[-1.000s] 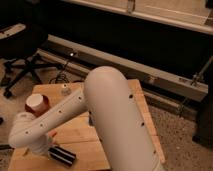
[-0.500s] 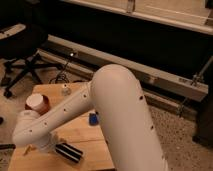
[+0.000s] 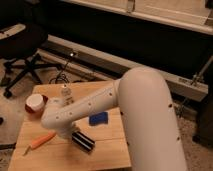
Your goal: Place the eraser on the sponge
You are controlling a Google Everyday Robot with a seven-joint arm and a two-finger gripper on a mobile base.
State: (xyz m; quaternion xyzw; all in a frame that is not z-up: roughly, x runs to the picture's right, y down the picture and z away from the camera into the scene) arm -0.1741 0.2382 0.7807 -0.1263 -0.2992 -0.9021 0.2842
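The eraser [image 3: 83, 141], a black striped block, is held in my gripper just above the wooden table [image 3: 95, 159] near its front middle. The blue sponge [image 3: 99, 119] rests a little behind and to the right of it, apart from it. My white arm reaches in from the right and bends down over the table's left half. My gripper [image 3: 68, 134] sits at the arm's low end, shut on the eraser and largely hidden under the wrist.
A red-and-white bowl [image 3: 35, 104] stands at the table's left edge. An orange carrot [image 3: 41, 141] lies at the front left. A small white bottle [image 3: 65, 93] stands at the back. An office chair [image 3: 22, 55] is on the floor, back left.
The arm has swung further over the table, uncovering the sponge and more of the carrot. The wrist has shifted right, carrying the eraser with it.
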